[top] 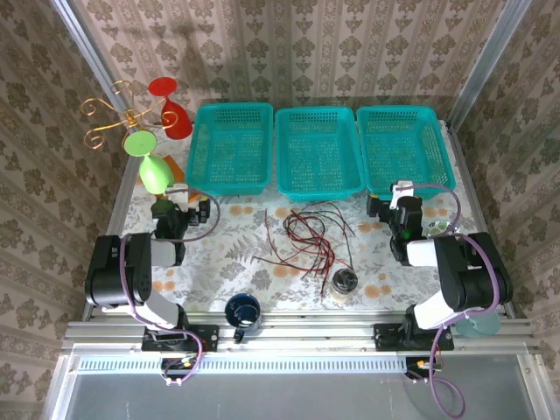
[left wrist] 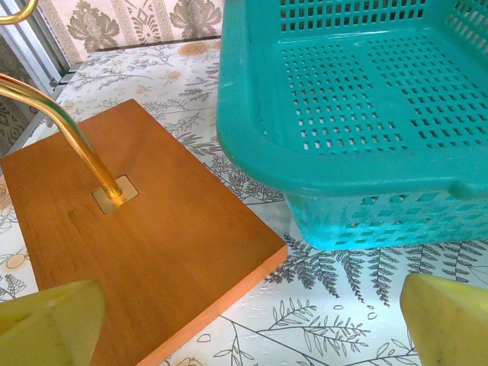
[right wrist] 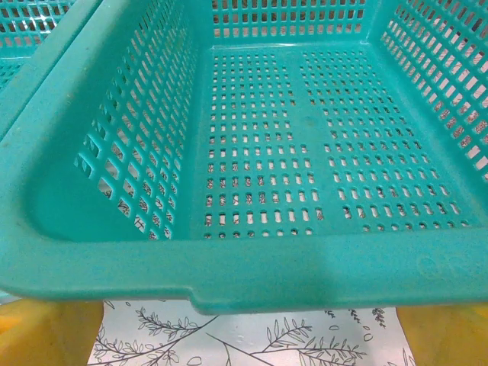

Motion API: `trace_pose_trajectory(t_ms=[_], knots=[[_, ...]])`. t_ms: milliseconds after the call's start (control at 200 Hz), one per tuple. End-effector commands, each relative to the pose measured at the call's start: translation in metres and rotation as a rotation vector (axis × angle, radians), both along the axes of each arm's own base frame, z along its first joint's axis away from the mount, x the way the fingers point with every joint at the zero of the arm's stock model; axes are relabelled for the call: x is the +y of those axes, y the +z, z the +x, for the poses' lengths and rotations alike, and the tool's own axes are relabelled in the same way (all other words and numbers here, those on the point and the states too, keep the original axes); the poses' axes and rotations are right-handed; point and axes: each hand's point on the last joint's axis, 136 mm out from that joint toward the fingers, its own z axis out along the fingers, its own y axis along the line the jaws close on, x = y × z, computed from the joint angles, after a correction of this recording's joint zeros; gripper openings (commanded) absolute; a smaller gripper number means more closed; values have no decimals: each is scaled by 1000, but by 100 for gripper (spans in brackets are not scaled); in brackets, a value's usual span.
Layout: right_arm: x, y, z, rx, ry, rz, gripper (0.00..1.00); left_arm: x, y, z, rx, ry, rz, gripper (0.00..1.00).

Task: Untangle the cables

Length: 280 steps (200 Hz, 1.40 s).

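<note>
Patterned wallpaper closed off three sides, and a fern-print cloth covered the tabletop [top: 219, 254]. Three teal baskets stood in a row along its far edge: left [top: 229, 147], middle [top: 318, 150] and right [top: 405, 149].

The cables [top: 306, 238] lay in a loose knot at the middle of the tabletop, just in front of the middle basket, with a jar [top: 343, 283] close by on the near side. Dark red and black strands showed plainly. A pale one could not be picked out with certainty against the cloth.

The left hand [left wrist: 244, 335] was released, its yellow fingers [left wrist: 46, 320] spread wide with nothing between them. It faced a wooden base [left wrist: 137, 244] and the left basket's corner. The right hand [right wrist: 244, 343] was likewise spread and bare, nosed up to the right basket's rim [right wrist: 252, 274]. Both were well apart from the tangle.

The step in hand looked to be the first reach. It would likely go best with one hand pinning the knot while the other took a loose end at the fringe, such as the strand trailing towards the left edge. The fingers should come low, since the wires lay flat, and draw the strand outward slowly, clear of the jar.

No brand or label could be read. A faint moulded mark [right wrist: 446, 267] on the right basket's rim was too shallow to make out.
</note>
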Motion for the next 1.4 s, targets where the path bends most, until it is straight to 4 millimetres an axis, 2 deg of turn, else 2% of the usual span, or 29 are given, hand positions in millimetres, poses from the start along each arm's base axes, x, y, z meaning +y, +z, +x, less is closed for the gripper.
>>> trace_pose_trajectory(t_ms=[0, 645, 845, 1050, 1175, 1195, 1395], knots=[[0, 11, 8, -37, 4, -4, 100, 0, 5, 3, -16, 1, 19, 100], [0, 11, 7, -37, 4, -4, 100, 0, 5, 3, -15, -1, 16, 100], [0, 11, 8, -38, 4, -4, 100, 9, 5, 3, -12, 38, -7, 100], [0, 12, 6, -45, 3, -4, 100, 10, 5, 3, -14, 39, -7, 100], [-2, 34, -6, -87, -23, -18, 100, 14, 18, -8, -79, 79, 5, 100], [-3, 46, -9, -105, -32, -12, 100, 14, 22, -11, -89, 85, 12, 100], [-9, 83, -39, -40, -112, 59, 100, 7, 71, -27, -161, 135, 91, 100]])
